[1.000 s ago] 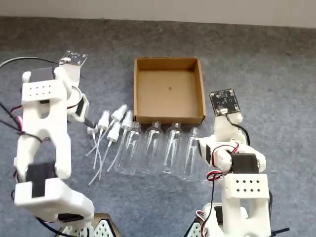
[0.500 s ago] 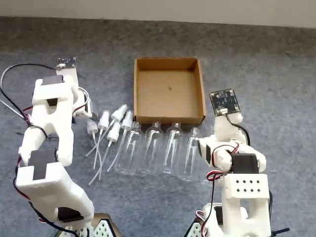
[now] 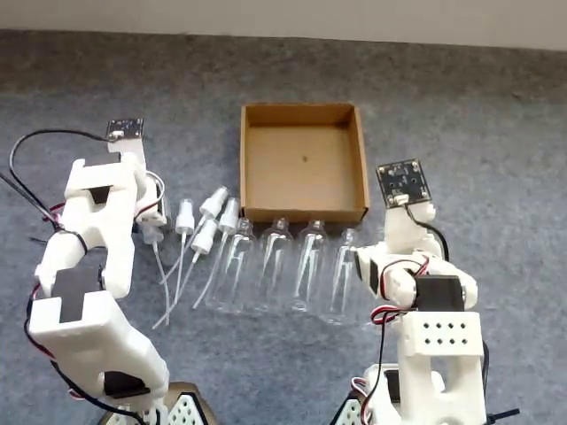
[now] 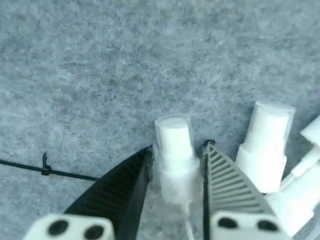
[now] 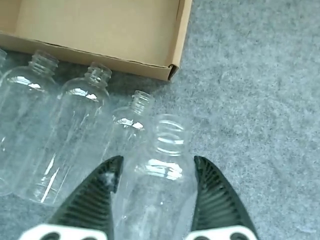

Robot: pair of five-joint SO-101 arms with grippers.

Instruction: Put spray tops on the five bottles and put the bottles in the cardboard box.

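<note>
High view. The cardboard box [image 3: 301, 110] sits on the counter [image 3: 478, 133] with nothing in it. Four bottles [image 3: 275, 266] lie side by side just in front of the box's near wall, necks toward it, all uncapped. Four loose spray tops [image 3: 204, 237] lie just beside the leftmost bottle, their tubes trailing away from the box. The left arm [image 3: 97, 221] is down over a fifth spray top [image 3: 151, 232] at the outer end of that cluster. The right arm [image 3: 416, 292] stands at the right end of the bottle row.

Left wrist view. The left gripper [image 4: 176, 150] has its jaws closed against both sides of the fifth spray top, at the collar. Whether the top rests on the counter or sits just above it, I cannot tell. A neighbouring top lies just beside it.

Right wrist view. The right gripper [image 5: 156, 161] holds the fifth bottle [image 5: 167, 170] between its jaws, which appear to touch its sides. The open neck points toward the box corner. Three bottles of the row lie beside it.

Status (judgement): no tops fitted and no bottles boxed. The first pairing is only being set up, so all capping and all packing remain.
</note>
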